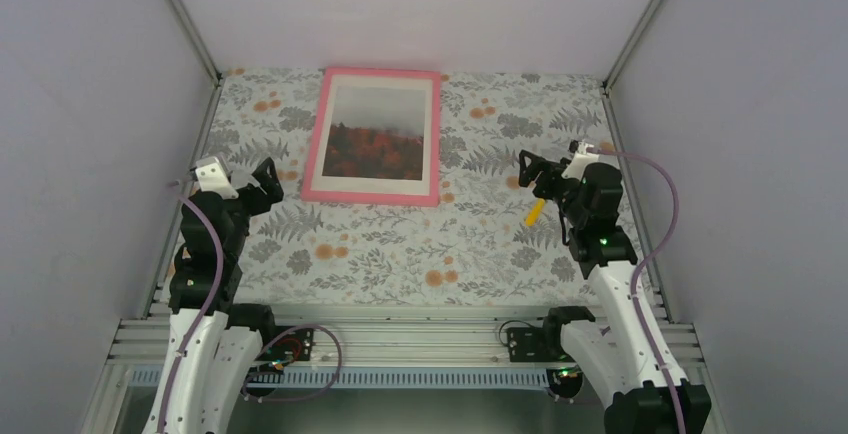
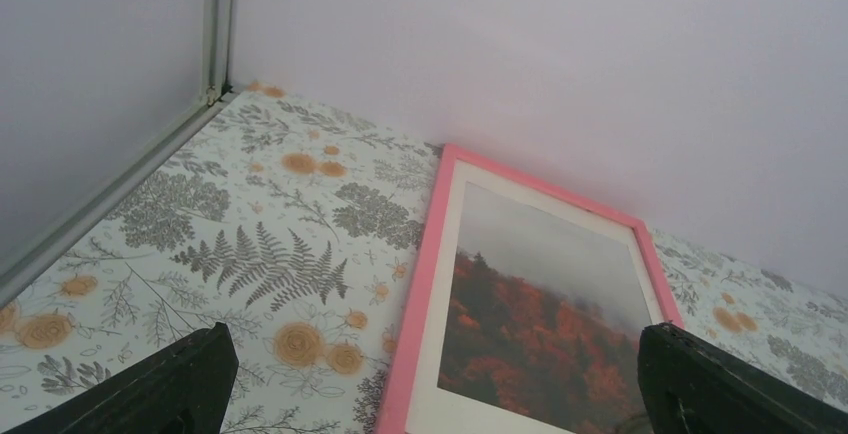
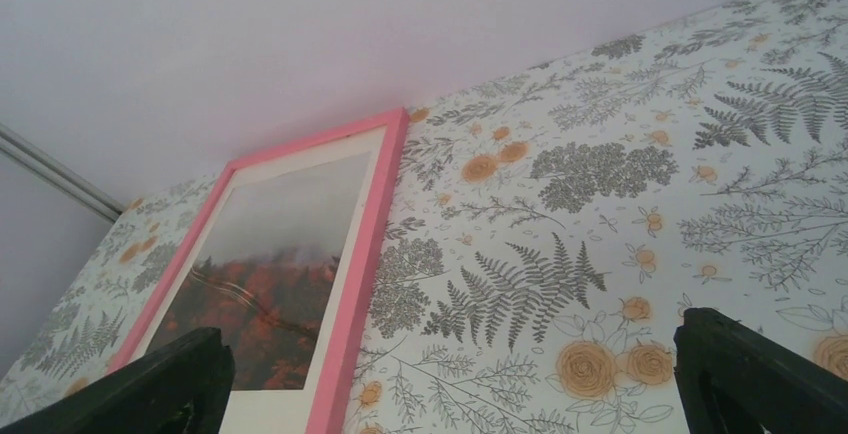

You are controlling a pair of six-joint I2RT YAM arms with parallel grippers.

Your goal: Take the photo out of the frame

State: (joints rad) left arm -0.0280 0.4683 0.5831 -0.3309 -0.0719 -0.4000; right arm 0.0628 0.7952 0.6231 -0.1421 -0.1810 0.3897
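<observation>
We see the thin bright pink rectangular picture frame lying flat on the fern-and-flower patterned tabletop, at the upper centre of the top view, with its far edge against the back wall. The rectangular print of red-orange trees under grey mist sits inside it, face up. The left gripper hovers near the frame's lower left corner, fingers spread wide. The right gripper stands well apart at the right, fingers equally spread, holding nothing.
</observation>
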